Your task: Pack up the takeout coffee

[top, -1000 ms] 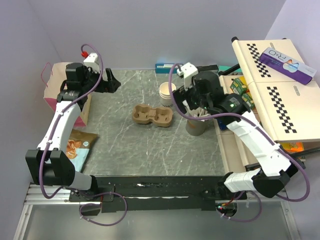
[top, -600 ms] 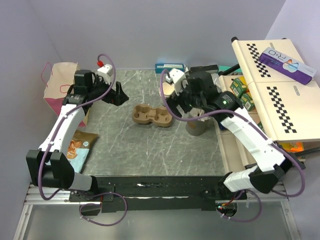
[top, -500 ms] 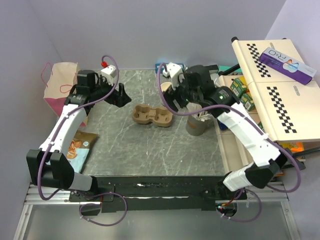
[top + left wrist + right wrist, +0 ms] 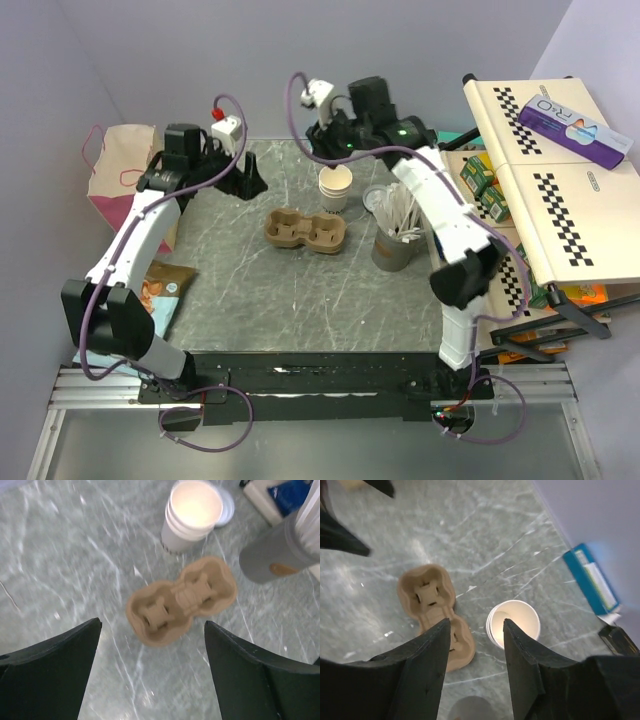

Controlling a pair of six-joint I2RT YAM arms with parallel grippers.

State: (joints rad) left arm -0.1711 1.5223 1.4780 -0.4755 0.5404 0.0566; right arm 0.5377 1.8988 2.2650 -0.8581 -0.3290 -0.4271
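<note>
Movement on both sides: the right tool is swinging away from the grey cup of stirrers and hovering over the far edge of the tabletop, jaws parted and empty. That is uncovering the small off-white paper cup, standing upright mid far edge, its round white plastic lid lying just beside it. The cup is sitting below, slightly off the gap. The left tool, spread wide and empty, is closing in from the far-left corner over the brown cardboard two-cup tray.
</note>
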